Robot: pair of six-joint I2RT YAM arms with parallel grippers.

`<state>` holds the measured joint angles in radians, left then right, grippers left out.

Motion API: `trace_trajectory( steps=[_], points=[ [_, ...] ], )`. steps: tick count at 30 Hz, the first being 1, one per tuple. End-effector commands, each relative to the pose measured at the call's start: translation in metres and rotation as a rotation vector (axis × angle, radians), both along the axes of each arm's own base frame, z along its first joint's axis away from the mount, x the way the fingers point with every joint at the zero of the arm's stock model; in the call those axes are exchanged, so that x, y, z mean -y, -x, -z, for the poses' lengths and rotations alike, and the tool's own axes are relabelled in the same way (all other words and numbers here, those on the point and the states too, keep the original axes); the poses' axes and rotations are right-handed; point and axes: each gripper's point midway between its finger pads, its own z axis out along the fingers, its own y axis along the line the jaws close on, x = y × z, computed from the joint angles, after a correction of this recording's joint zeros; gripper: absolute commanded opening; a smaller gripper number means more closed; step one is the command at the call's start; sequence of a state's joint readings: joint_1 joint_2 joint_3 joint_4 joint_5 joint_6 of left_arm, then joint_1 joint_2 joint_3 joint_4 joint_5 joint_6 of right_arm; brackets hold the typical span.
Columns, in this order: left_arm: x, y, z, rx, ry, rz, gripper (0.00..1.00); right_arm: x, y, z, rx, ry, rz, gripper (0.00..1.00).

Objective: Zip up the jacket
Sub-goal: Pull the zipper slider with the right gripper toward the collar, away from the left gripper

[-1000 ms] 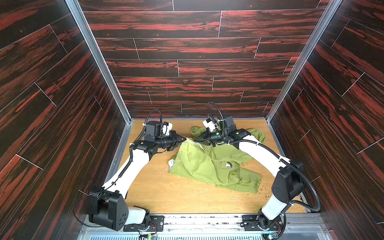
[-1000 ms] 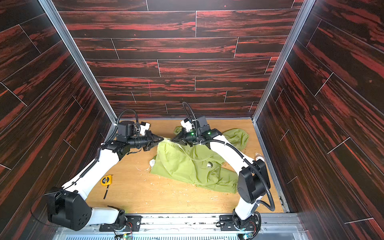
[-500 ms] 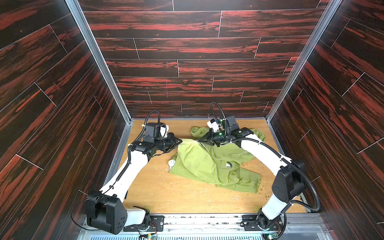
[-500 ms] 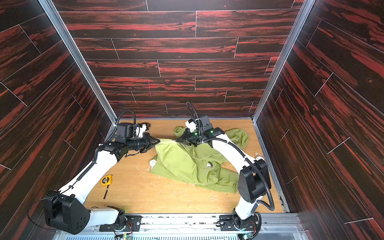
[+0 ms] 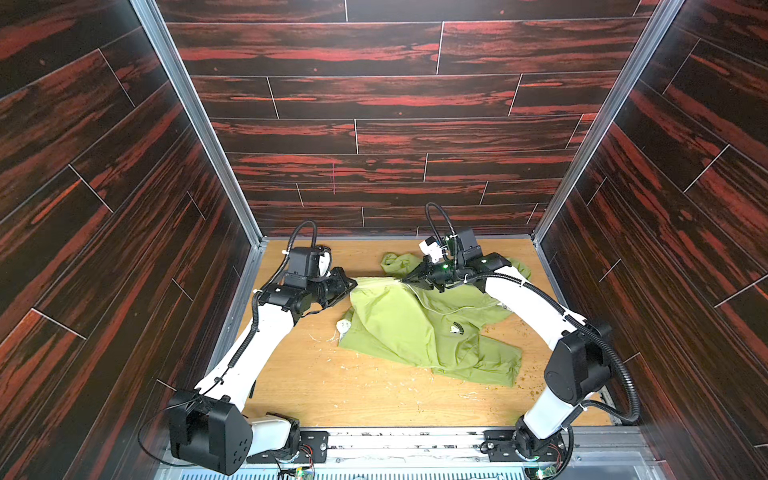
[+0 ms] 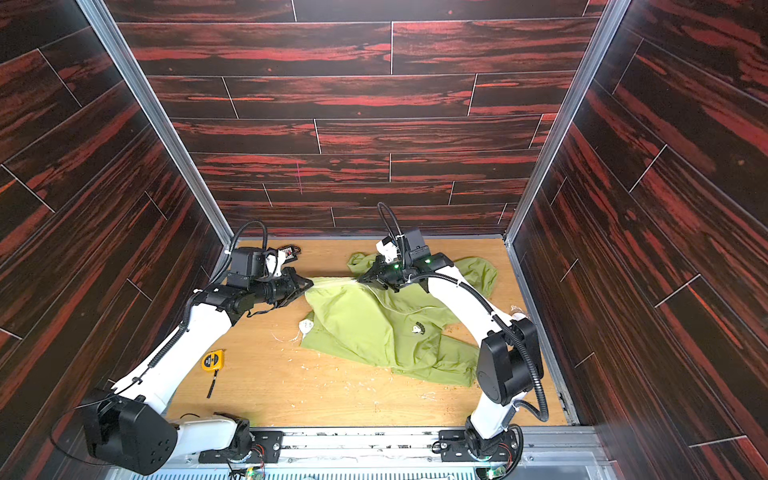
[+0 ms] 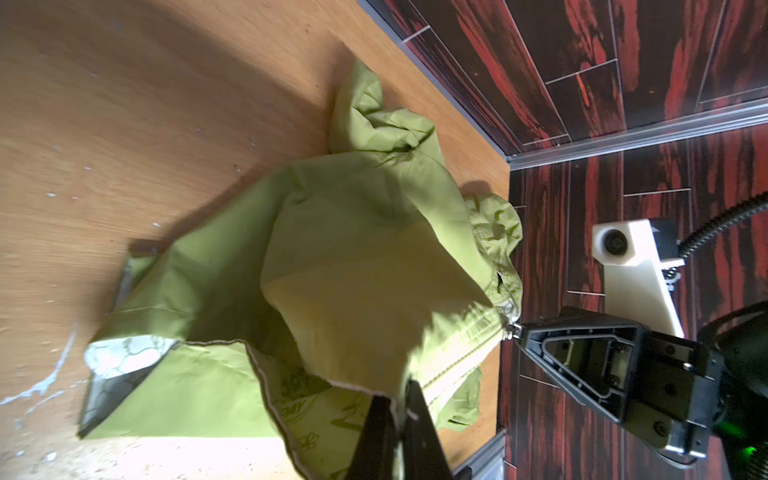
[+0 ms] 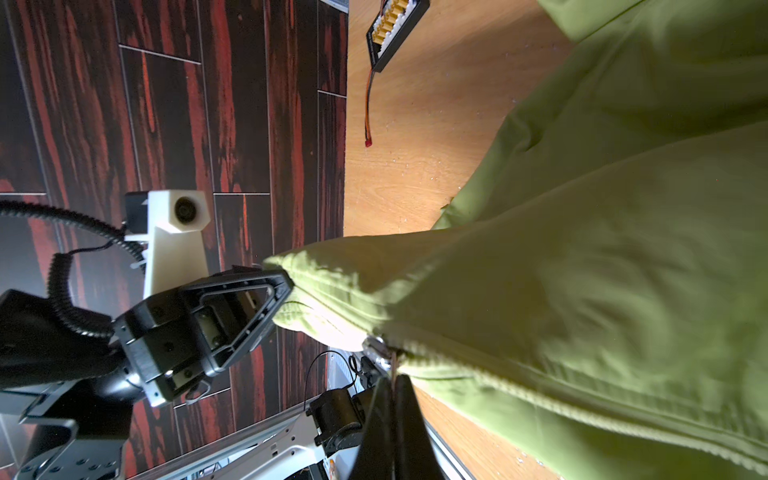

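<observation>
The lime-green jacket [image 5: 399, 324] [image 6: 361, 320] lies crumpled on the wooden table, its dark chest logo [image 5: 456, 328] facing up. My left gripper [image 5: 354, 285] [image 7: 400, 401] is shut on the jacket's front edge near the hem, where the white patterned lining shows. My right gripper [image 5: 403, 281] [image 8: 392, 377] is shut on the pull tab of the metal zipper slider [image 8: 374, 345] [image 7: 513, 331]. Between the two grippers the pale zipper [image 5: 378, 280] runs taut and lifted off the table. The jacket's sleeves and hood trail behind the right arm.
A yellow tape measure [image 6: 212, 359] lies beside the left arm. A black connector board with a red wire [image 6: 289, 251] [image 8: 395, 29] sits at the back left. White scraps dot the table [image 5: 374, 399]. Dark wood-pattern walls close in on three sides.
The two grippers have drawn apart: the left one pulled back to the left, the right one slid to the right, and the taut zipper stretch between them has grown longer.
</observation>
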<state>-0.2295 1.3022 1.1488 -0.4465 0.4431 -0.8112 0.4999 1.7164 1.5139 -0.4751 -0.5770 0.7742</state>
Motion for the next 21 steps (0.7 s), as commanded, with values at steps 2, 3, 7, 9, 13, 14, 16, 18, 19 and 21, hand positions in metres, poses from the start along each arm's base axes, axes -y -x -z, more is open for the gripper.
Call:
trace_trajectory(
  steps=[2, 3, 7, 9, 13, 14, 16, 18, 19, 21],
  points=[
    [-0.023, 0.000, -0.007, 0.039, -0.078, -0.077, 0.00, 0.010, -0.014, 0.008, 0.001, 0.038, 0.031, 0.00],
    [-0.025, 0.000, -0.006, 0.037, -0.085, -0.082, 0.00, 0.011, -0.014, 0.007, 0.001, 0.039, 0.033, 0.00],
    [-0.030, 0.000, -0.002, 0.029, -0.102, -0.102, 0.00, 0.016, -0.016, 0.009, -0.001, 0.044, 0.040, 0.00],
    [-0.033, 0.000, -0.001, 0.026, -0.108, -0.111, 0.00, 0.018, -0.016, 0.009, -0.002, 0.046, 0.043, 0.00],
    [-0.036, 0.000, 0.001, 0.024, -0.122, -0.126, 0.00, 0.023, -0.018, 0.010, -0.004, 0.051, 0.051, 0.00],
    [-0.037, 0.000, 0.001, 0.025, -0.124, -0.130, 0.00, 0.024, -0.018, 0.011, -0.005, 0.054, 0.054, 0.00],
    [-0.040, 0.000, 0.002, 0.023, -0.132, -0.141, 0.00, 0.026, -0.019, 0.011, -0.004, 0.058, 0.057, 0.00],
    [-0.043, 0.000, 0.003, 0.022, -0.141, -0.149, 0.00, 0.029, -0.020, 0.013, -0.005, 0.064, 0.062, 0.00],
    [-0.044, 0.000, 0.004, 0.021, -0.145, -0.153, 0.00, 0.031, -0.020, 0.014, -0.009, 0.067, 0.064, 0.00],
    [-0.046, 0.001, 0.005, 0.018, -0.153, -0.162, 0.00, 0.033, -0.021, 0.013, -0.008, 0.068, 0.068, 0.00]
  ],
)
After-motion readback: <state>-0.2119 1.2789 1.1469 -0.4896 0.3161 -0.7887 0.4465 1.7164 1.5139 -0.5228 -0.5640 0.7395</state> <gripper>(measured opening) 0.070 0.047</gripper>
